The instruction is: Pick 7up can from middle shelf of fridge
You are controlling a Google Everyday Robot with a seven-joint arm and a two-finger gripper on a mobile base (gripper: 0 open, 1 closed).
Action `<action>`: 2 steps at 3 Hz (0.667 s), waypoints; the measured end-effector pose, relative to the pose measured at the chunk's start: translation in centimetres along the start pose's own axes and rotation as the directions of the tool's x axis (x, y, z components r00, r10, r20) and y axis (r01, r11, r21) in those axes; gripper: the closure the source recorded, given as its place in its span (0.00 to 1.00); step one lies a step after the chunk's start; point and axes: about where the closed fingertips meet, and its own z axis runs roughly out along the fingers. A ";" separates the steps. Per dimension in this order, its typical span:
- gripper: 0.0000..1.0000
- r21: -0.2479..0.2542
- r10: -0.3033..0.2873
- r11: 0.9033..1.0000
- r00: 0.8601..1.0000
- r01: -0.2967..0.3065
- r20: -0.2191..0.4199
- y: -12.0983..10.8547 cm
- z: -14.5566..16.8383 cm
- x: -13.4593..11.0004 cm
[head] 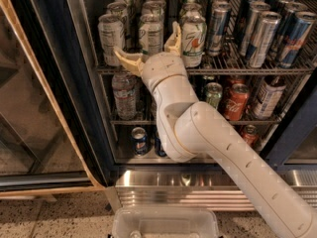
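Observation:
The fridge [54, 58] stands open. Several white 7up cans with green print stand in rows on the left of the middle shelf [247, 71], a wire rack with a flat front rail. One front can [193, 39] shows the 7up logo; two more [151, 32] [111, 38] stand to its left. My gripper [148, 48] is open at the shelf's front edge. Its two cream fingers straddle the lower part of the middle front can, one finger [126, 59] to its left and one [173, 39] between it and the logo can. My wrist hides the can's base.
Slim blue-and-silver cans [262, 38] fill the shelf's right side. The rack below holds a water bottle [124, 93], a red cola can [235, 100] and other cans. Blue cans [139, 140] stand on the bottom. The glass door [29, 108] hangs open at left. A white tray [166, 222] is below.

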 end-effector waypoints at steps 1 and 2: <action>0.21 -0.002 -0.003 1.000 1.000 0.003 -0.029 0.2 0.3 0.3; 0.21 -0.009 0.000 1.000 0.999 -0.001 -0.050 0.5 0.6 0.6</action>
